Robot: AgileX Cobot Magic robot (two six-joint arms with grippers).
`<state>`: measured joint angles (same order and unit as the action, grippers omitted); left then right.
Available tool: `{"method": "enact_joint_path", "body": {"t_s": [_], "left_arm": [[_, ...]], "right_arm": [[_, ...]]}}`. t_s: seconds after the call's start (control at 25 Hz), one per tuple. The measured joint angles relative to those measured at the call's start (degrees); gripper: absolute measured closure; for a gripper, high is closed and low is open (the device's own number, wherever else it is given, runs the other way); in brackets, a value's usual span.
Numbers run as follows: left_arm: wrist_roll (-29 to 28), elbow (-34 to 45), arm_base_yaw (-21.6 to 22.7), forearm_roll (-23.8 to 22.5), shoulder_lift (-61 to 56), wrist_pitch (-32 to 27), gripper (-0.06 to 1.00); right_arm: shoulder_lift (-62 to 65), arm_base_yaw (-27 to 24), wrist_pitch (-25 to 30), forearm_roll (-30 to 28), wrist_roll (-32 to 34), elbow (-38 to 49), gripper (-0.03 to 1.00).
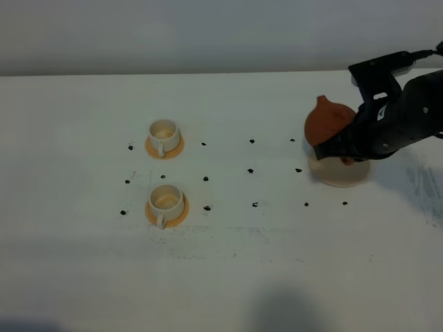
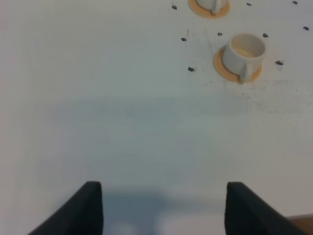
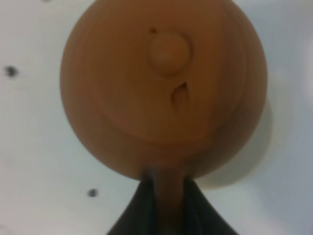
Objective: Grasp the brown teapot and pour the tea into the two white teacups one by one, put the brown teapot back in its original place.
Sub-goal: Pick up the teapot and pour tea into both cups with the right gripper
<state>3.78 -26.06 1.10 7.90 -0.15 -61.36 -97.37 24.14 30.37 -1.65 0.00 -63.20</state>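
On the right of the table, the right gripper [image 1: 344, 147] is clamped on the handle of the brown teapot [image 1: 329, 123], which sits tilted over the far edge of the beige coaster [image 1: 339, 176]. The teapot's handle points right and its top far-left. Well to the left stand the far teacup [image 1: 163, 131] and near teacup [image 1: 166, 198]. The left gripper [image 2: 164, 191] hangs with fingers spread, holding nothing.

Glossy black right arm [image 1: 405, 121] with boxy wrist; left fingers [image 2: 90, 210] matte black.
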Motion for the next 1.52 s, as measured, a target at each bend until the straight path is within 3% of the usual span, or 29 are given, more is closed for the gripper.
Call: {"method": "enact_joint_path", "body": {"t_s": [0.4, 0.6, 0.96, 1.28, 1.52], "left_arm": [[-0.05, 0.0, 0.0, 0.0, 0.0, 0.0, 0.43], [-0.05, 0.0, 0.0, 0.0, 0.0, 0.0, 0.43], [-0.05, 0.0, 0.0, 0.0, 0.0, 0.0, 0.43], [-0.05, 0.0, 0.0, 0.0, 0.0, 0.0, 0.43], [-0.05, 0.0, 0.0, 0.0, 0.0, 0.0, 0.43]], "right_arm": [[6.28, 14.42, -0.02, -3.0, 0.0, 0.87, 0.88], [6.28, 19.27, -0.02, -2.7, -1.74, 0.97, 0.88], [1.4, 21.19, -0.56, -4.51, -2.35, -0.95, 0.88], [-7.51, 21.12, 1.14, -11.73, -2.34, -11.59, 0.88], [-13.19, 20.11, 2.7, -13.8, -2.34, -19.34, 0.88]]}}
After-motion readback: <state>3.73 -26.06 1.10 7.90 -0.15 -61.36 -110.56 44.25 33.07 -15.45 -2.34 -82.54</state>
